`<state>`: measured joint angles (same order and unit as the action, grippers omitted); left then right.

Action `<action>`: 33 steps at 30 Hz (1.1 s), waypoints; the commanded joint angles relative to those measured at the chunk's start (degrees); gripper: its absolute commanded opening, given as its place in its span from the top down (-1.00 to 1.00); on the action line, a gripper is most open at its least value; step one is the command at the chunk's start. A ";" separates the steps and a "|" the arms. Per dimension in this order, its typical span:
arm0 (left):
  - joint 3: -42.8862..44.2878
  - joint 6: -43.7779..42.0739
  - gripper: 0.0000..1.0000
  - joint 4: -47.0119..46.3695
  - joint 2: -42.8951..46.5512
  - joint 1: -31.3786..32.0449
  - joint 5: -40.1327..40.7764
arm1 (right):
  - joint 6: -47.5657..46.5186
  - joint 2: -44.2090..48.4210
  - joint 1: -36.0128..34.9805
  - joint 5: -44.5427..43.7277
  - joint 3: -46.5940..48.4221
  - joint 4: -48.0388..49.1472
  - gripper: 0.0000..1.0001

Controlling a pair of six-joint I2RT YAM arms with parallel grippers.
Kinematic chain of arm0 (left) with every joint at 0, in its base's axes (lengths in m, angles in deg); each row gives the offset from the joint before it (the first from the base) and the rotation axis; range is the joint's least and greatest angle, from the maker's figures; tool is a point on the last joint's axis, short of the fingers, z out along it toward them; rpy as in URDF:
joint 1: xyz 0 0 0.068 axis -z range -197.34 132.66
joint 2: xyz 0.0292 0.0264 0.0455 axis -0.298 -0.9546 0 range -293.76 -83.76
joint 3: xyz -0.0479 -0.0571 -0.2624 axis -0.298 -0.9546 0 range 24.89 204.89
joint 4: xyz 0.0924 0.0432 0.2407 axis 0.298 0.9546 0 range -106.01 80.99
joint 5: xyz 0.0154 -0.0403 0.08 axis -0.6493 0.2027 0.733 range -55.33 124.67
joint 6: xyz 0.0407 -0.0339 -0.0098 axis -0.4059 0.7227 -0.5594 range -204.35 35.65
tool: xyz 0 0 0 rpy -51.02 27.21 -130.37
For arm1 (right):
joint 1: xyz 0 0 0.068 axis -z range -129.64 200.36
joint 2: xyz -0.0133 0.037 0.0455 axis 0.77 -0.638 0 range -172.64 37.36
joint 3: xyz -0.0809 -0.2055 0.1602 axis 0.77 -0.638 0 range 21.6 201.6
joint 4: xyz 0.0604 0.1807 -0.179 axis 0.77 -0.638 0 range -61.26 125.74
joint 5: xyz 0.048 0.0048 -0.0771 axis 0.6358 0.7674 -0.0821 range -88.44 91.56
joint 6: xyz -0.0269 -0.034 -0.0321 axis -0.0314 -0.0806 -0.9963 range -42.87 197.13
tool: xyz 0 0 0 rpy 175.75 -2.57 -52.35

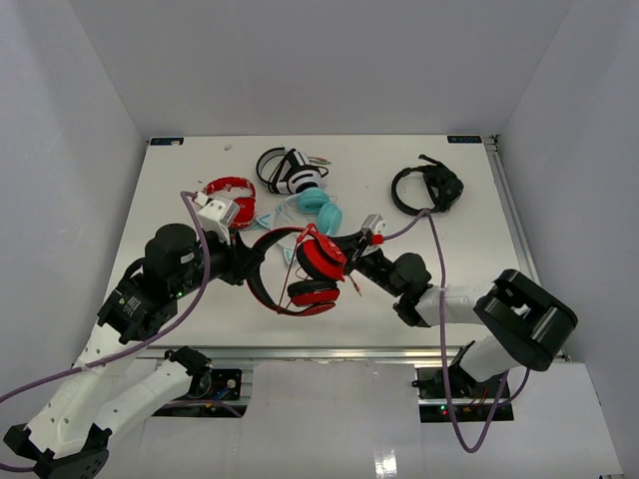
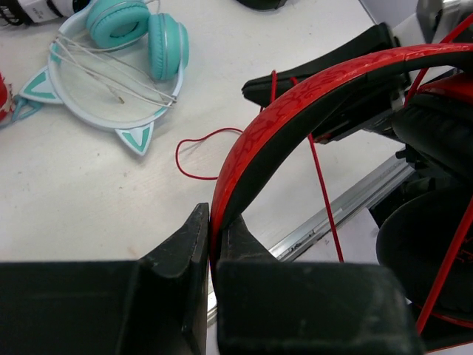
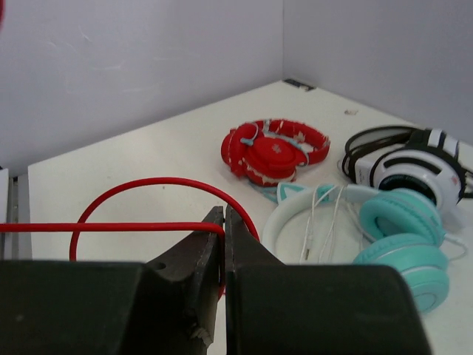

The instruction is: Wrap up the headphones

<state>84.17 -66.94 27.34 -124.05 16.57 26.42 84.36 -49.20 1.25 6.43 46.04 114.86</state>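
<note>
I can read no word, brand or number anywhere I look. The small dark tags at the far corners of my table perhaps carry print, but they are too small to make out.

Red-and-black headphones, crackle pattern on the red; teal-and-white cat-ear pair; black-and-white striped pair

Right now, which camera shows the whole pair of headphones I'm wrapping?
Top external: the headphones show whole, headband and both ear cups. Left wrist shows mostly the headband arc, clamped in the left hand. Right wrist shows only their red cable, pinched in the right hand.
</note>
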 commanded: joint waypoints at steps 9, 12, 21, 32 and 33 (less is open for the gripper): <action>-2.45 1.02 1.00 -5.52 0.34 1.07 -24.53 | -6.69 1.63 4.37 -8.91 0.28 23.67 0.83; -2.50 1.03 1.00 -5.16 0.45 1.07 -24.83 | -9.70 0.22 4.31 -14.15 0.09 27.73 0.79; -2.59 1.80 1.00 -5.27 1.21 1.07 -25.71 | -17.93 -0.38 4.44 -17.50 1.48 28.72 0.67; -4.75 -3.40 1.00 -1.04 -1.96 1.07 -20.52 | -22.17 1.24 4.37 -19.07 2.40 28.74 0.85; -4.82 -3.93 1.00 -0.55 -2.38 1.07 -19.63 | -22.83 1.94 4.37 -19.15 2.44 28.43 0.85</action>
<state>79.31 -69.18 24.77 -125.13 17.33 5.48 65.47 -49.68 5.22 -9.61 46.35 110.96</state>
